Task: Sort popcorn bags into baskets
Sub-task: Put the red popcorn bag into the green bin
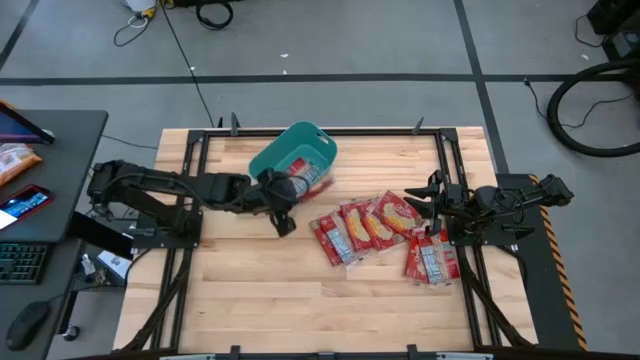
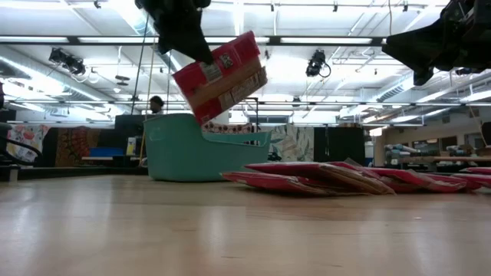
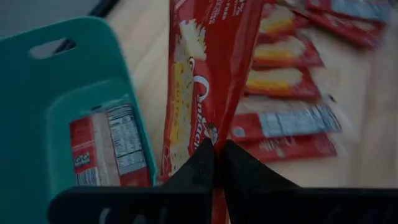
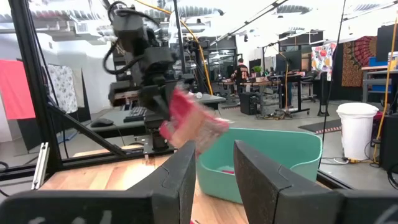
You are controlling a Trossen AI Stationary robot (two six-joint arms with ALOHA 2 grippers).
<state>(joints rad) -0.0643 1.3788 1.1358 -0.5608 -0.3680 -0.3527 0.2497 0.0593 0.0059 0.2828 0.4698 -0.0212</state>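
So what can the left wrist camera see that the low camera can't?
Only the left wrist view looks down into the basket and shows a bag lying label-up inside it.

Only the low view shows the held bag hanging clear above the table, plus the right tool up high.

Both show the left tool shut on that bag, the teal basket, and the pile of red bags still on the table.
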